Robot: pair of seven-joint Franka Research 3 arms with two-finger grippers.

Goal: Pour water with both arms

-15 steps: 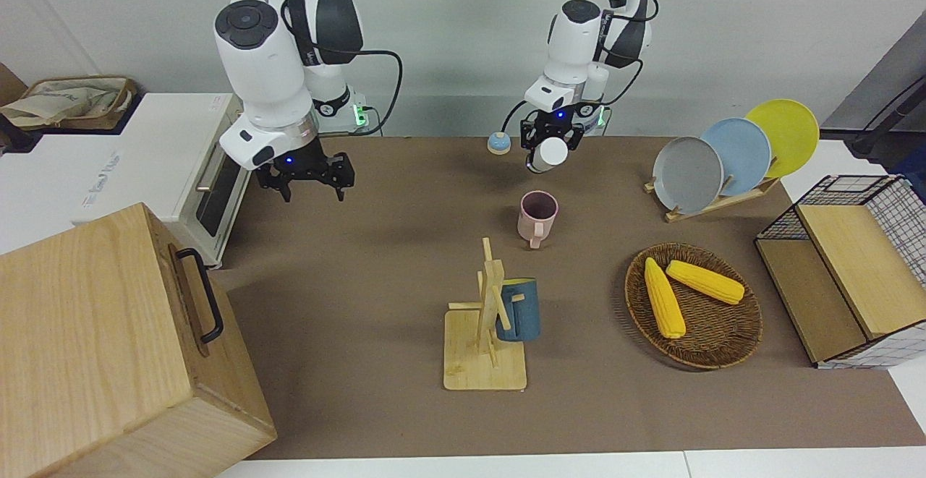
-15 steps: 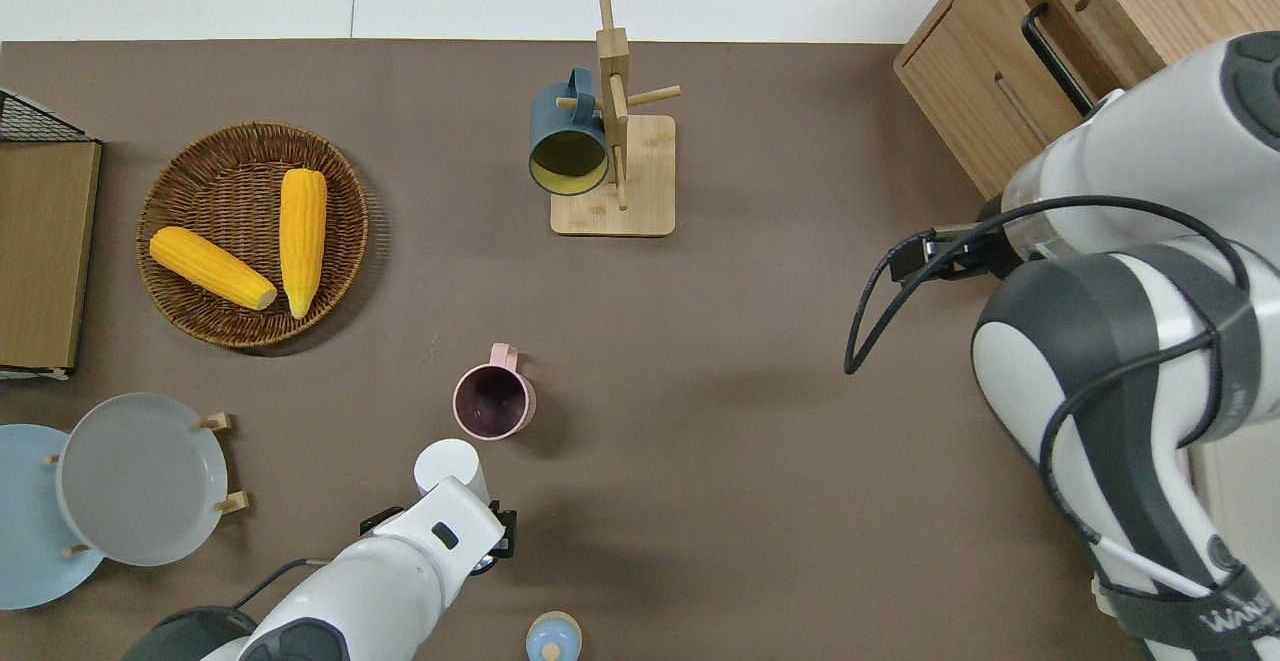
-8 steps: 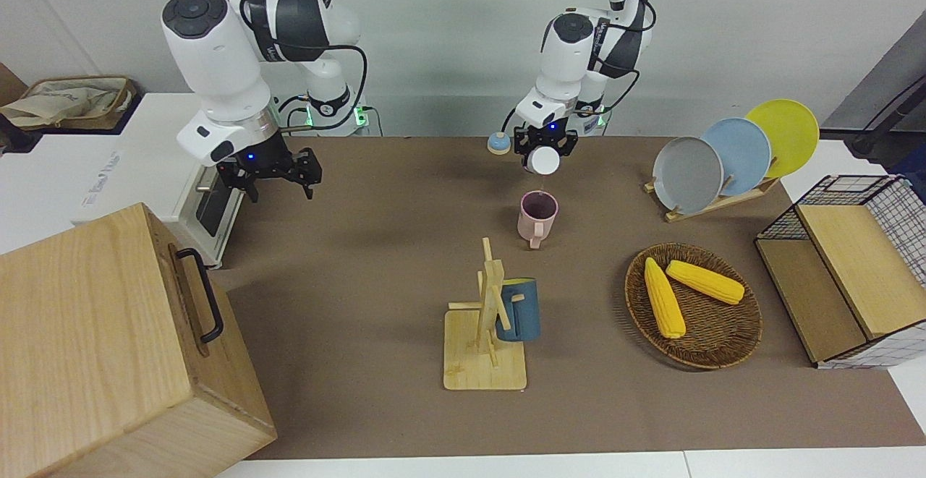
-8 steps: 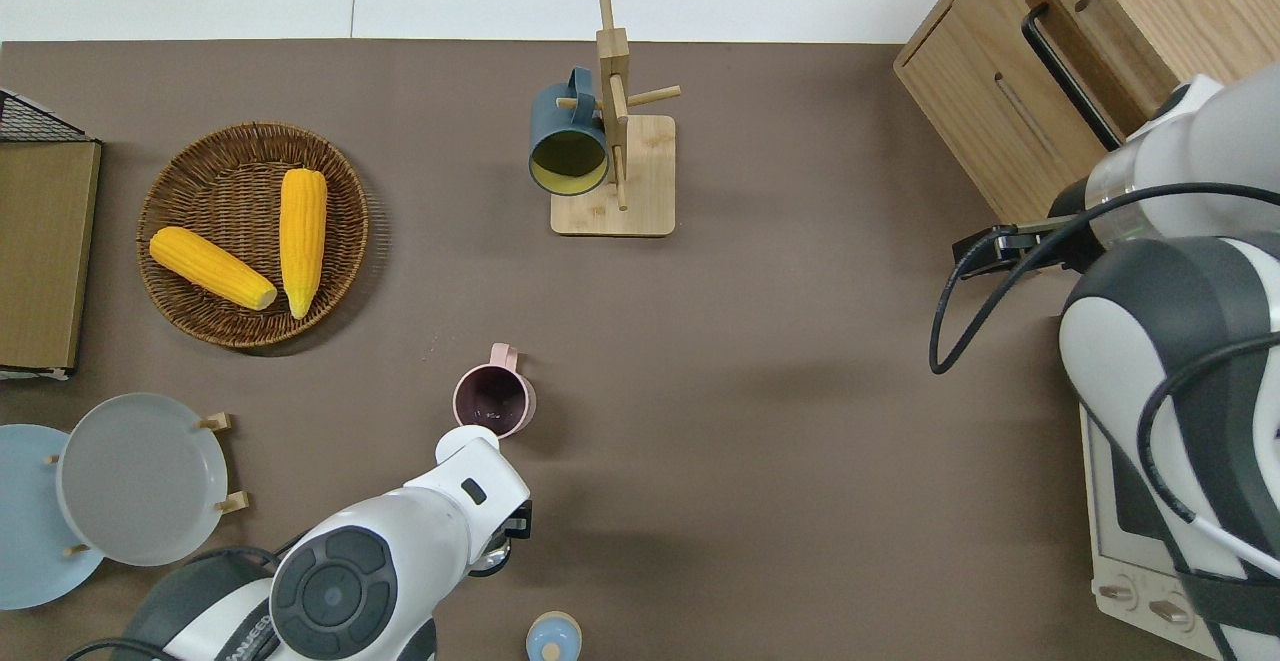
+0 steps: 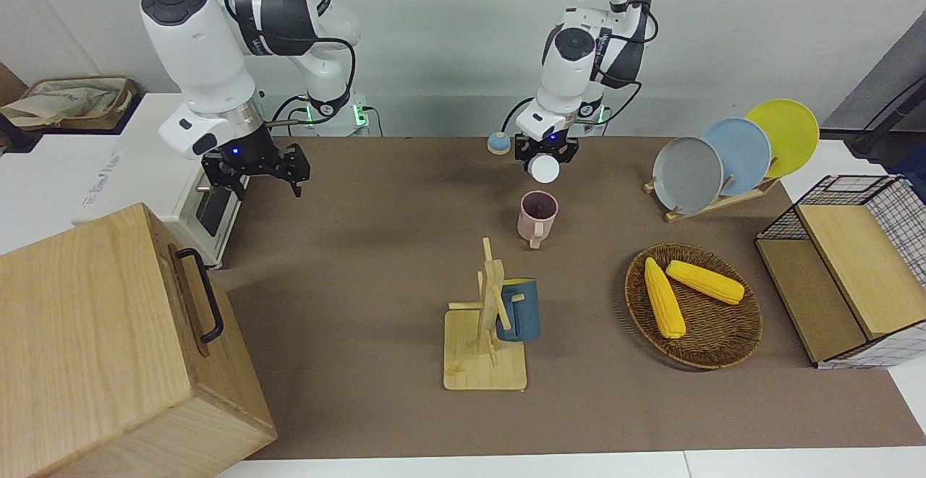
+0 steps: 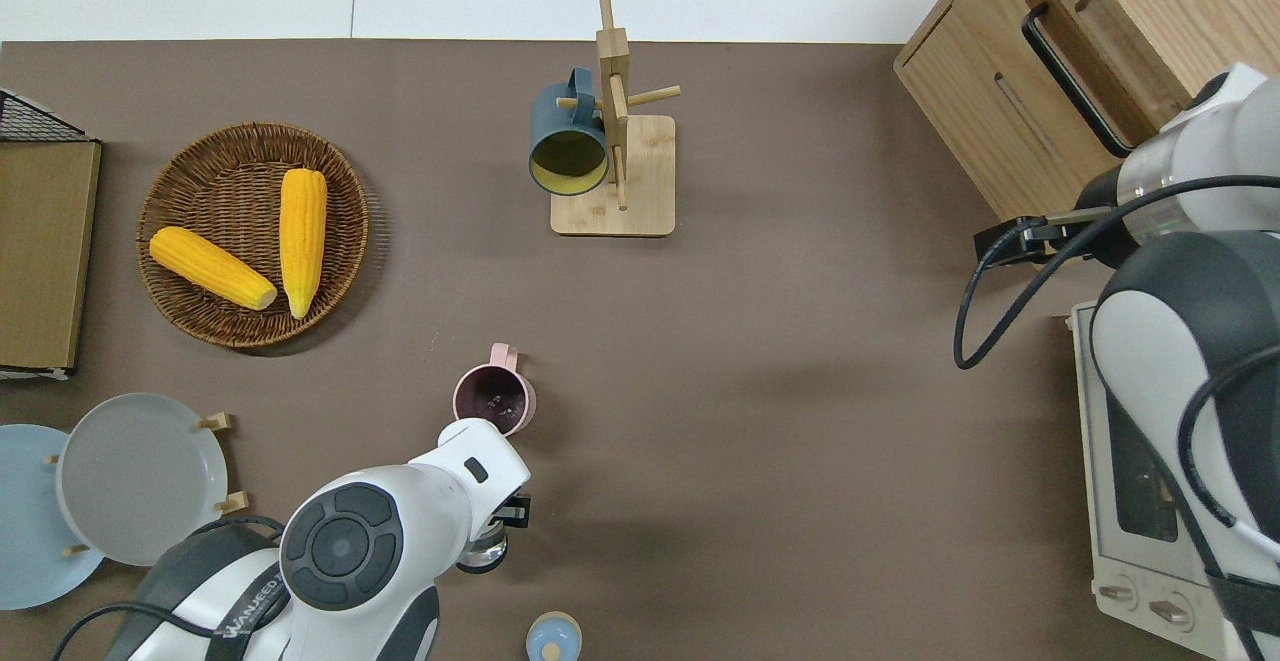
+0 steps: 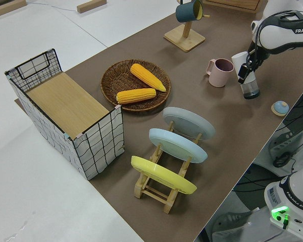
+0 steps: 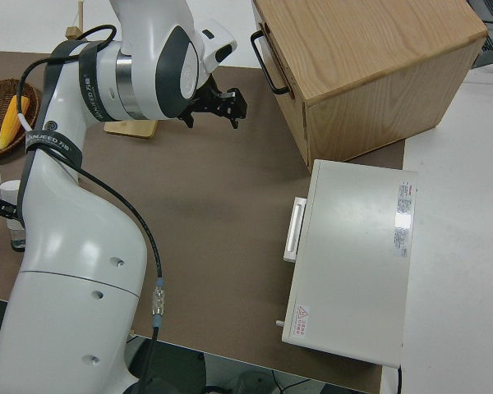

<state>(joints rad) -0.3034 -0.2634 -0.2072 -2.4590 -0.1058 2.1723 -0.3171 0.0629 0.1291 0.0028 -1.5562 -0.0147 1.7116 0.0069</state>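
Left gripper (image 5: 544, 158) clamps a white-capped clear plastic bottle (image 7: 245, 75), tilted cap-first toward the pink handled mug (image 6: 494, 401) just beside its jaws; bare brown mat (image 6: 760, 421) surrounds them. Right gripper (image 5: 255, 171) is moving, jaws spread, gripping nothing.

left arm (image 5: 575, 58) | white, bent beside pink mug (image 5: 538, 216) || right arm (image 5: 210, 51) | white, raised

Two large white jointed robot arms, the left arm (image 5: 571, 66) and the right arm (image 5: 202, 51), have glossy rounded shells, dark grey joint caps and dark grey elbow sleeves. Black cables loop along each. Both black two-finger grippers show a small blue light; green lights glow at the bases.
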